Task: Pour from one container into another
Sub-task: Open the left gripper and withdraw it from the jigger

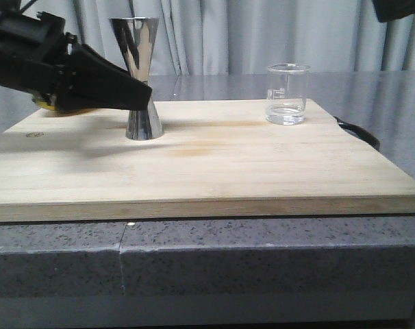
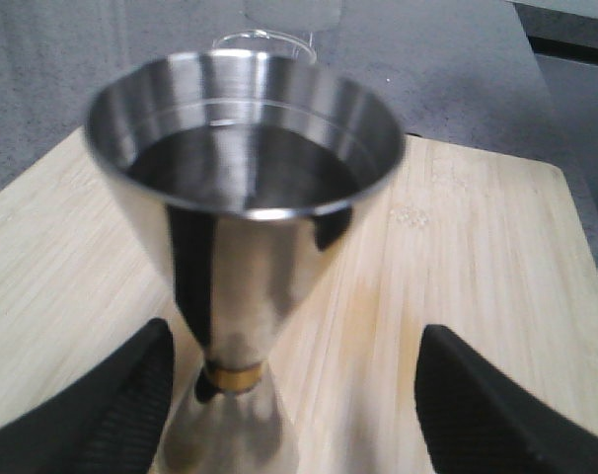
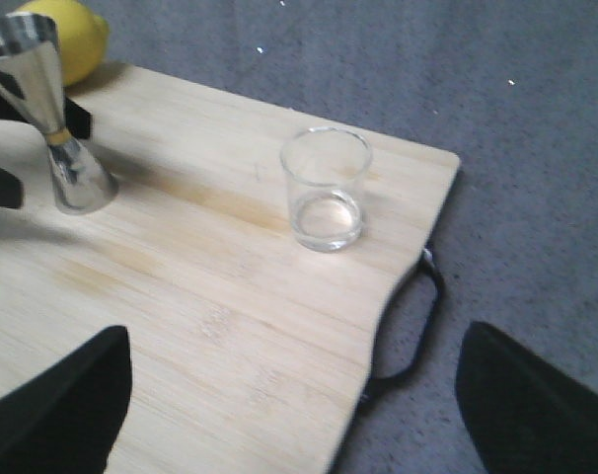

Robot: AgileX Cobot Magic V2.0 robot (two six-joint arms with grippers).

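Two open claws are noted: the left gripper straddles the upright jigger near the board's far-left corner, while the right gripper, nearer the upright beaker at the far-right corner, hangs above it, apart.

Front: low, level across board. Left wrist: close on jigger. Right wrist: high, both vessels shared.

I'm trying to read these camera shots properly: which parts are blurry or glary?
Front view: the left pincer is smeared dark across the steel jigger, which shows bright streaky reflections; the glass beaker looks fairly sharp. Left wrist view: the jigger fills the frame and is soft. Right wrist view: the beaker is slightly soft, and the pincer fingers are dark blurs.
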